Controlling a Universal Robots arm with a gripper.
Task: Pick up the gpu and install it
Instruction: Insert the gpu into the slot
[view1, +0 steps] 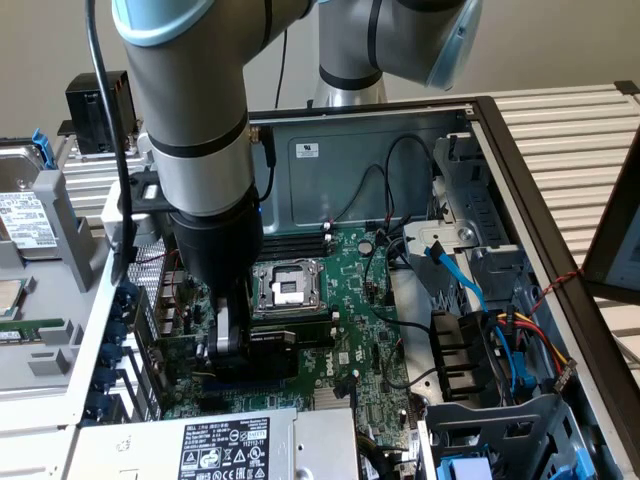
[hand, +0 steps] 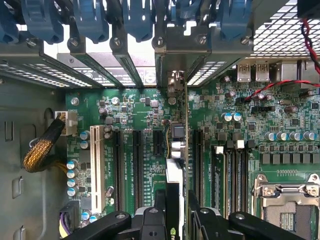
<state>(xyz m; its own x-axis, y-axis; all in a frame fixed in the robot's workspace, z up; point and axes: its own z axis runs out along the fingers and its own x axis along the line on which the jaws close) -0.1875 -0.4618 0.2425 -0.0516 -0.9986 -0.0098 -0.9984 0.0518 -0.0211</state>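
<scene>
- Gripper is closed on the gpu, gripping the card by its two faces; in the wrist view the card is seen edge-on, a thin vertical strip running away from the fingers toward the back wall of the case.
- Seen from the exterior view, the gripper is low inside the open computer case, just above the motherboard, with the CPU socket close beside it.
- Directly below the gripper, the card stands upright over the expansion slots — it looks lined up with one slot, between the black slots on one side and the memory slots on the other.
- Ahead of the gripper, the card's metal end bracket reaches the row of rear slot openings, under the blue retention clips.
- Judging the progress: the picking up is done, and the card is already brought to its place over the board.
- Whether the card's edge is fully pressed into the slot I cannot tell — the contact is hidden by the card itself. The gripper has not released it, so the installation is not yet finished.
</scene>
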